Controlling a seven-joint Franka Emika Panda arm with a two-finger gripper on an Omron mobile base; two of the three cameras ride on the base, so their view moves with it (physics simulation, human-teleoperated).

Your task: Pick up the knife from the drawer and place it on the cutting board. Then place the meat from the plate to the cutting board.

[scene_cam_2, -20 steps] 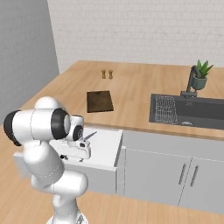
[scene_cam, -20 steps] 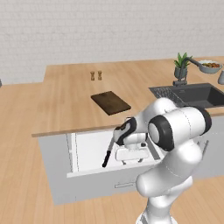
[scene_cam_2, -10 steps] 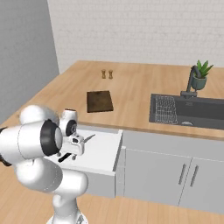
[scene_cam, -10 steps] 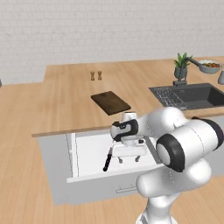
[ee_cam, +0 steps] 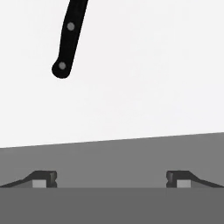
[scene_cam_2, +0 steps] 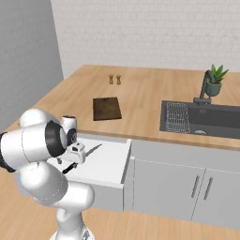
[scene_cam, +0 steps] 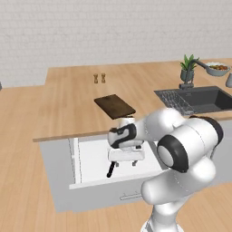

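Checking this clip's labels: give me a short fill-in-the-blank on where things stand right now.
1. The knife lies inside the open ____.
2. The gripper hangs over it with its jaws ____.
3. The cutting board on the counter has ____ on it.

Missing words: drawer; open; nothing

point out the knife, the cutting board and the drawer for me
knife (ee_cam: 68, 37), hand view, on its black handle near the rivets
cutting board (scene_cam: 114, 106), left base view, on the middle of its dark top face
drawer (scene_cam_2: 111, 161), right base view, on its bare white floor
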